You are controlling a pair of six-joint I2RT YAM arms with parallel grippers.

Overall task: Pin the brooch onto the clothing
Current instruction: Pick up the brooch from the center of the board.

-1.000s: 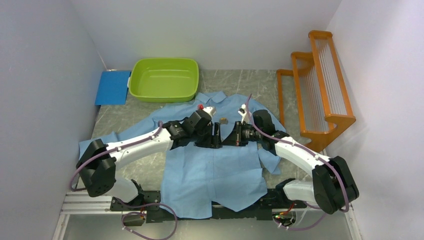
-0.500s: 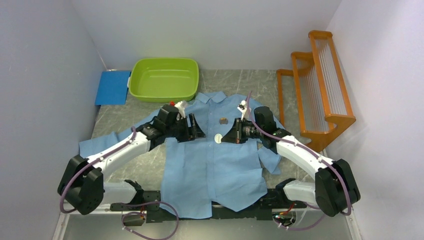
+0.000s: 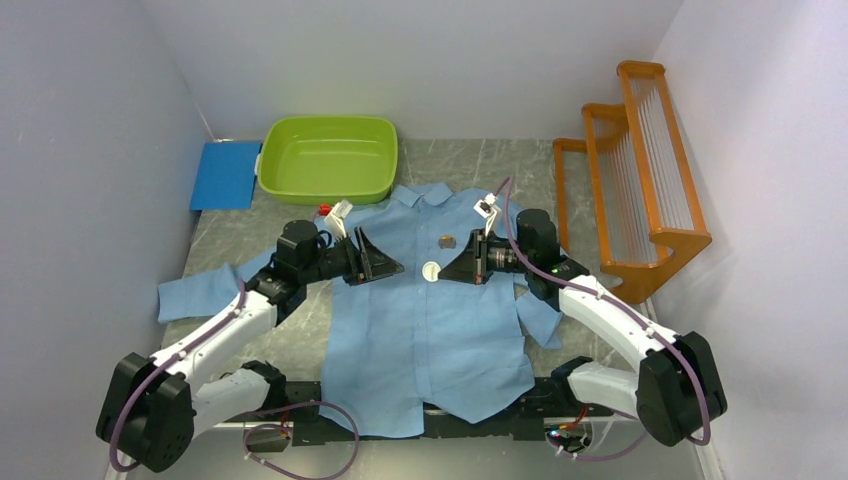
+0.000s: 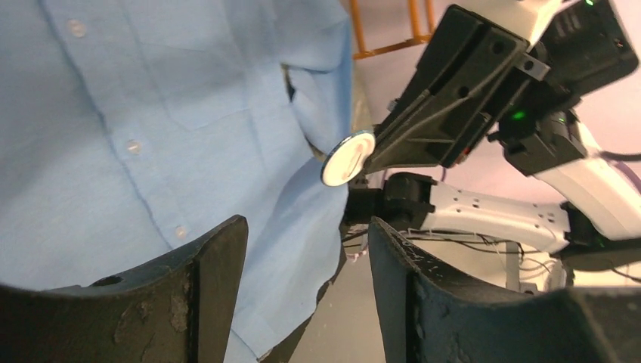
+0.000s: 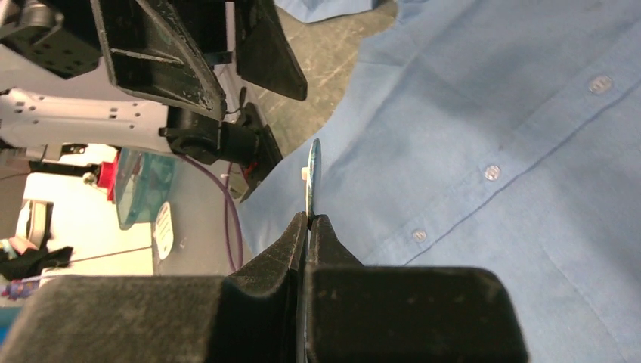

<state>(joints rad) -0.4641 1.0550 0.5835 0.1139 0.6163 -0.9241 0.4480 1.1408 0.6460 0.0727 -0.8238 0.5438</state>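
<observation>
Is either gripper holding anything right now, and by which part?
The right gripper pinches the round white brooch by its rim, the disc sticking out past the fingertips. The left gripper is open and holds nothing.

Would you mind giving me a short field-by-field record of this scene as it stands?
shirt: light blue, spread flat on the table
brooch: white disc, over the shirt front, not yet pinned
right gripper: shut on the brooch's edge
left gripper: open, empty, facing the brooch
dark item: small, lying on the shirt's upper front
</observation>
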